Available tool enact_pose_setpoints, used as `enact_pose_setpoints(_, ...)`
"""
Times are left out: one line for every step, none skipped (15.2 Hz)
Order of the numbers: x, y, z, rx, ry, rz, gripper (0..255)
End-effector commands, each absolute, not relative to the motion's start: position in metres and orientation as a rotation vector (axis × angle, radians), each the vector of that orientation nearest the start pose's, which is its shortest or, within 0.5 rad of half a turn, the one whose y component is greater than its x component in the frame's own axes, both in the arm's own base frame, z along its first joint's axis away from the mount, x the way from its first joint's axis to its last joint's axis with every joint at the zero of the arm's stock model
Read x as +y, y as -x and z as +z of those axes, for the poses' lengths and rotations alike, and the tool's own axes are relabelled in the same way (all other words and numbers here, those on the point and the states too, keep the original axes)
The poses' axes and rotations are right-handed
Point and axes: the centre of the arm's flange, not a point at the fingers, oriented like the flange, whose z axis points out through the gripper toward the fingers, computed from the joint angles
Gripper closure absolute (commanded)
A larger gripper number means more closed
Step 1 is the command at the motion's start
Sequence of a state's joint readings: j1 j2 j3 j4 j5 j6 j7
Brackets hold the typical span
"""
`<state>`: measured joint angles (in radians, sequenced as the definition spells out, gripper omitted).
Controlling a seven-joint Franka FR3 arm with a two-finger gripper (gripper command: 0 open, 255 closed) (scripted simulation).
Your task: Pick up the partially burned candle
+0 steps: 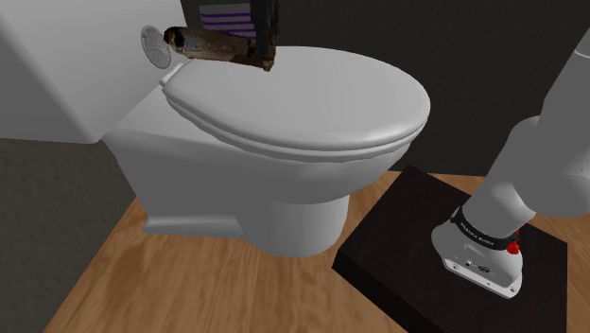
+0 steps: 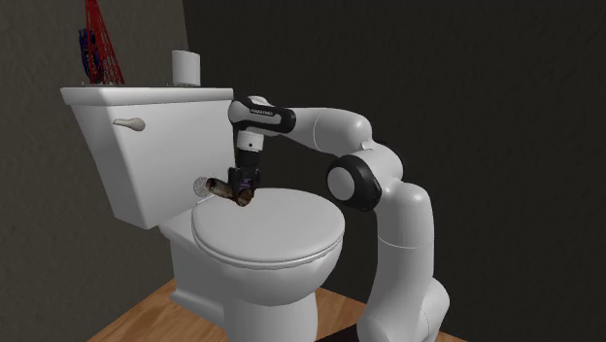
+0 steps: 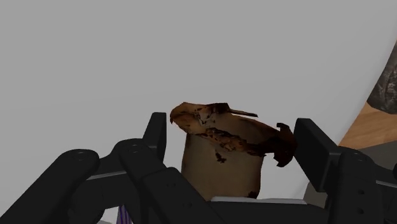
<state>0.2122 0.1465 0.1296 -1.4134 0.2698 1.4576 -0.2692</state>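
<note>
While the white arm bends over from its dark stand, the black gripper points down at the back of the closed toilet lid, and it has the goods! The fingers are narrowed on the partially burned candle, a pale stub with a charred, brown, ragged rim, one finger on either flank. From the shoulder view the candle lies on its side, poking out from the gripper toward the tank, its far end just beside a small round grey disc. It sits low over the lid's hinge end; whether it clears the lid, I cannot tell. Up on the tank, a white roll stands beside a red mesh item. Wooden floor below.
</note>
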Motion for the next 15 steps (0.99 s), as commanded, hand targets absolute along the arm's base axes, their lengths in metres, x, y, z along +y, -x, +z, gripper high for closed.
enact_pose_setpoints(0.221, -0.544, 0.616, -0.881, 2.714, 0.166, 255)
enact_pose_setpoints(0.221, -0.544, 0.621, -0.881, 2.713, 0.166, 255)
enact_pose_setpoints(0.221, -0.544, 0.626, -0.881, 2.713, 0.166, 255)
enact_pose_setpoints(0.221, -0.544, 0.632, -0.881, 2.713, 0.166, 255)
enact_pose_setpoints(0.221, -0.544, 0.637, -0.881, 2.713, 0.166, 255)
enact_pose_setpoints(0.221, -0.544, 0.642, -0.881, 2.713, 0.166, 255)
enact_pose_setpoints(0.221, -0.544, 0.648, -0.881, 2.713, 0.166, 255)
enact_pose_setpoints(0.221, -0.544, 0.653, -0.881, 2.713, 0.166, 255)
enact_pose_setpoints(0.221, -0.544, 0.658, -0.881, 2.713, 0.166, 255)
enact_pose_setpoints(0.221, -0.544, 0.663, -0.881, 2.713, 0.166, 255)
enact_pose_setpoints(0.221, -0.544, 0.669, -0.881, 2.713, 0.166, 255)
enact_pose_setpoints(0.221, -0.544, 0.674, -0.881, 2.713, 0.166, 255)
enact_pose_setpoints(0.221, -0.544, 0.679, -0.881, 2.713, 0.166, 255)
enact_pose_setpoints(0.221, -0.544, 0.680, -0.881, 2.713, 0.166, 255)
enact_pose_setpoints(0.221, -0.544, 0.680, -0.881, 2.713, 0.166, 255)
